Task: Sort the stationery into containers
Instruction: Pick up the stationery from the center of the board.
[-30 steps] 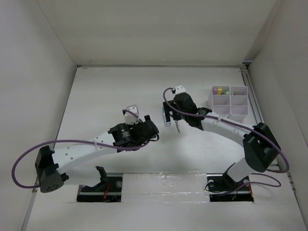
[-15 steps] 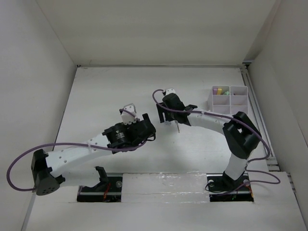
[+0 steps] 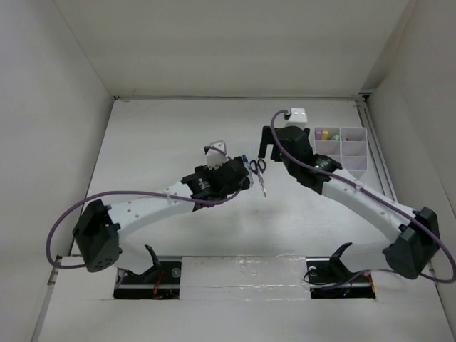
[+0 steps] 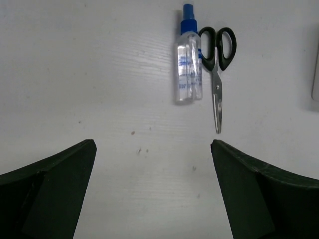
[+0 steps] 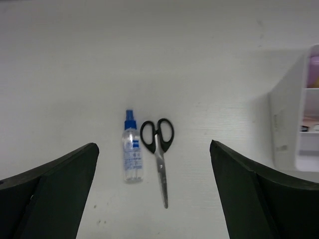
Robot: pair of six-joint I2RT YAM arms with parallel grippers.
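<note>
The black-handled scissors [image 3: 260, 173] lie flat on the table, with the small blue-capped bottle [image 3: 244, 157] just to their left. Both show in the left wrist view, bottle [image 4: 188, 74] and scissors [image 4: 217, 64], and in the right wrist view, bottle [image 5: 132, 157] and scissors [image 5: 158, 149]. My left gripper [image 3: 242, 179] is open and empty, just near-left of them. My right gripper [image 3: 266, 146] is open and empty, just beyond them. The white six-compartment organizer [image 3: 354, 165] stands at the right with pastel sticks [image 3: 326, 134] in its far-left compartment.
White walls enclose the table on the left, back and right. The organizer's wall shows at the right edge of the right wrist view [image 5: 286, 124] and as a sliver in the left wrist view [image 4: 315, 74]. A rail runs along the table's right side [image 3: 379, 153].
My right gripper has lifted off the spot over the scissors and drawn back toward the far side, uncovering scissors and bottle. My left gripper has moved right and farther, up to the bottle.
</note>
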